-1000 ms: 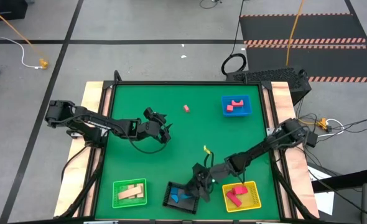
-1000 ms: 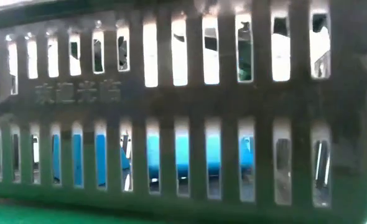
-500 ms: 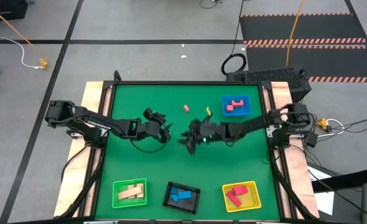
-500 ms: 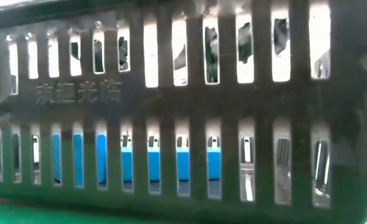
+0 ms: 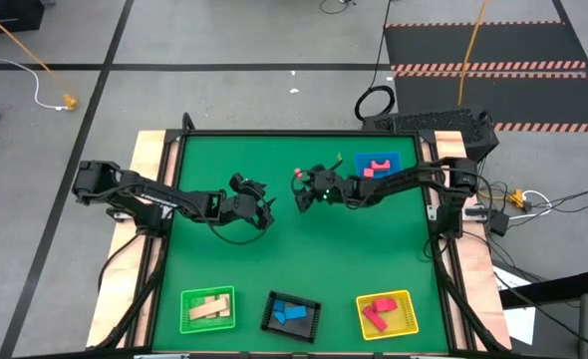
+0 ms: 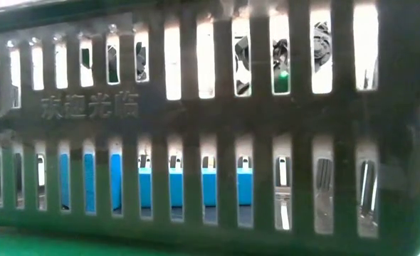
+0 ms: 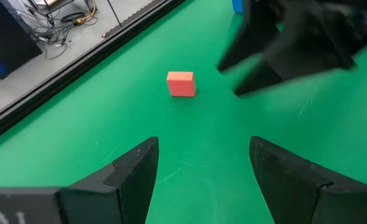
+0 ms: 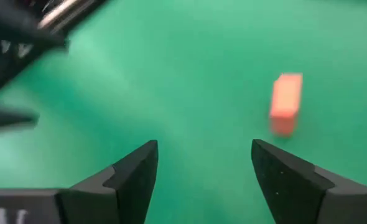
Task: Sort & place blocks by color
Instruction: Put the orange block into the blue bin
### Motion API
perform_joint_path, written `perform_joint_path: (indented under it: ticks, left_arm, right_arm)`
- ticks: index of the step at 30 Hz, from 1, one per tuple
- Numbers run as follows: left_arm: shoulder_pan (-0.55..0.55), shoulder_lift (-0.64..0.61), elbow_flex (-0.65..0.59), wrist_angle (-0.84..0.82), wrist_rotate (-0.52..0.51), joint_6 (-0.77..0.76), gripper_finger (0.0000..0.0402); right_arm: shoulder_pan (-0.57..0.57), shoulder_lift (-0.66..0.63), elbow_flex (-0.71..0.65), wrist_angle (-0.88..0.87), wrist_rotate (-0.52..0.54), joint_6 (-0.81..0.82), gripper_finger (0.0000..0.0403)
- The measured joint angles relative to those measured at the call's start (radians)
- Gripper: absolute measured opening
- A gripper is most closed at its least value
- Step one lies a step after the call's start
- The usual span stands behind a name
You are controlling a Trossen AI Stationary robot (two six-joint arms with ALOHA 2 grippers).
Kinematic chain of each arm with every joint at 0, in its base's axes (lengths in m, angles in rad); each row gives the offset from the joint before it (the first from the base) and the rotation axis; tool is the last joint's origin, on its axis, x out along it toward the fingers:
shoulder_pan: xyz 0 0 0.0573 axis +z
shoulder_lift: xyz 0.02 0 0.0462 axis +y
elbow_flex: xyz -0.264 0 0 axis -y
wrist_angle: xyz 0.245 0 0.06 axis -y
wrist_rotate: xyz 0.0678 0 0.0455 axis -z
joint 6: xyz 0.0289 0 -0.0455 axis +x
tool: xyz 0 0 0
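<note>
A single small red block [image 5: 298, 173] lies on the green table toward its far side. It also shows in the left wrist view as the red block [image 7: 181, 83] and in the right wrist view as the red block [image 8: 285, 99]. My right gripper [image 5: 301, 197] is open and hovers just on the near side of that block, touching nothing. Open as well, my left gripper [image 5: 265, 212] waits left of centre and points at the block. Blue blocks [image 5: 288, 314] lie in the black tray, tan blocks [image 5: 208, 309] in the green tray, and red blocks [image 5: 380, 312] in the yellow tray.
A flat blue tray [image 5: 396, 178] holding red blocks [image 5: 377, 168] sits at the far right. The green tray [image 5: 185, 317], black tray [image 5: 314, 317] and yellow tray [image 5: 408, 319] line the near edge. The black tray's slotted wall [image 6: 210, 128] fills the low view. The two grippers are close together mid-table.
My right gripper has left the black tray at the near edge and swung across the table toward the far edge, ending beside the lone red block. In the low view the blue block behind the tray wall has dropped lower and lies still.
</note>
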Motion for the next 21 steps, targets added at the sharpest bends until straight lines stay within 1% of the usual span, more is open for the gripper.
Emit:
perform_joint_path:
  ticks: [3,4,7,11,16,21]
  left_arm:
    - [0.000,0.000,0.000,-0.003,0.000,0.000,0.0253]
    - [0.000,0.000,0.000,-0.003,0.000,0.000,0.0253]
    - [0.000,0.000,0.000,-0.003,0.000,0.000,0.0253]
    - [0.001,0.000,0.000,-0.003,0.000,0.005,0.0253]
    - [0.001,0.000,0.000,-0.001,0.000,0.005,0.0253]
    - [0.001,0.000,0.000,-0.003,0.000,0.003,0.0253]
  right_arm:
    - [-0.020,-0.002,0.001,0.009,0.090,-0.031,0.0268]
    - [-0.028,-0.001,0.001,0.010,0.102,-0.039,0.0273]
    - [-0.054,-0.001,0.001,0.009,0.095,-0.012,0.0282]
    - [-0.063,0.032,0.000,-0.003,0.095,0.022,0.0282]
    - [-0.062,0.109,0.002,0.090,0.069,0.025,0.0282]
    - [-0.066,0.196,0.032,0.183,0.093,-0.012,0.0281]
